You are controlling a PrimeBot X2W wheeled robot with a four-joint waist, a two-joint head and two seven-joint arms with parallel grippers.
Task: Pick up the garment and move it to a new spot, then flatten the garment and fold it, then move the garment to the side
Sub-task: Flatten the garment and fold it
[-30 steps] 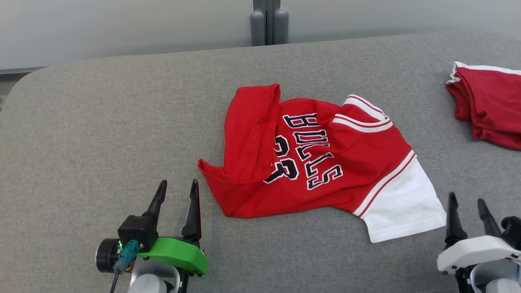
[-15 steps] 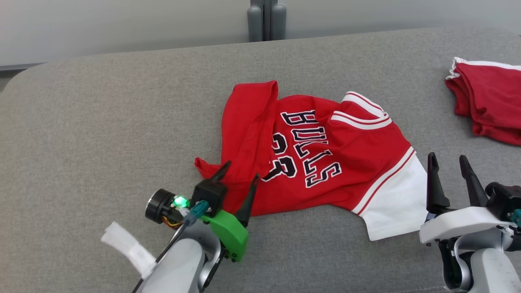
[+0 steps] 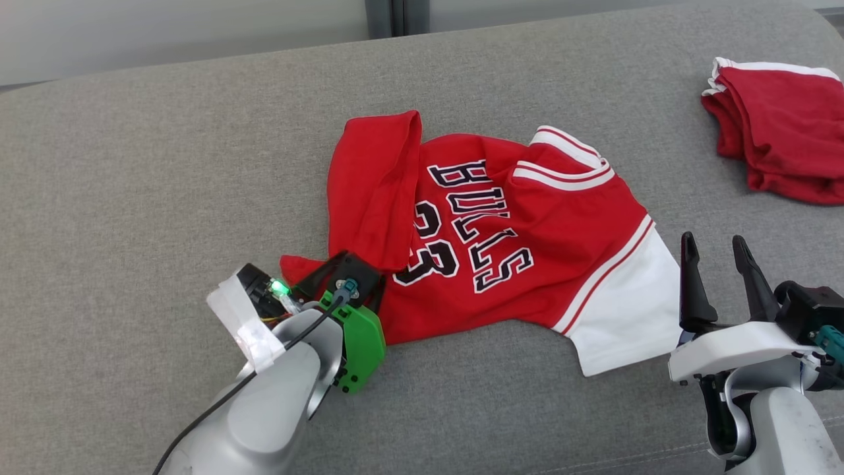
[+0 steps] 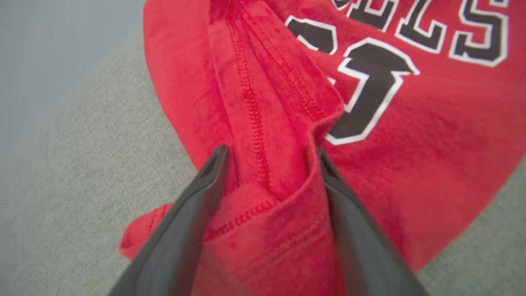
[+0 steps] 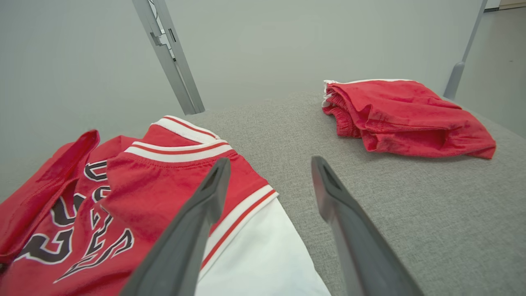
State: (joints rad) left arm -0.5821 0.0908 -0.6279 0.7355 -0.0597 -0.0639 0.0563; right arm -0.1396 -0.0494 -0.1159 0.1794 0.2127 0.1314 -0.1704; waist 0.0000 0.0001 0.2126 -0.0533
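Pick-up step under way: red Bulls jersey [image 3: 527, 224] lies crumpled mid-tabletop [image 3: 165, 165], a little toward near edge. Your left hand [image 4: 271, 154] straddles bunched hem fold at jersey's left end, fingers spread, nothing pinched yet. Your right hand [image 3: 713, 241] hovers released just beside white sleeve. Next move, likely: clench left on fold, keep right open beside sleeve, lift with left alone. Second red garment [image 3: 778, 152] sits near far right corner.

Pale grey forearms [image 3: 264, 415], green left bracket [image 3: 361, 346] — white right bracket [image 3: 732, 349], black cable [image 3: 300, 335], dark fingers [image 3: 690, 284]
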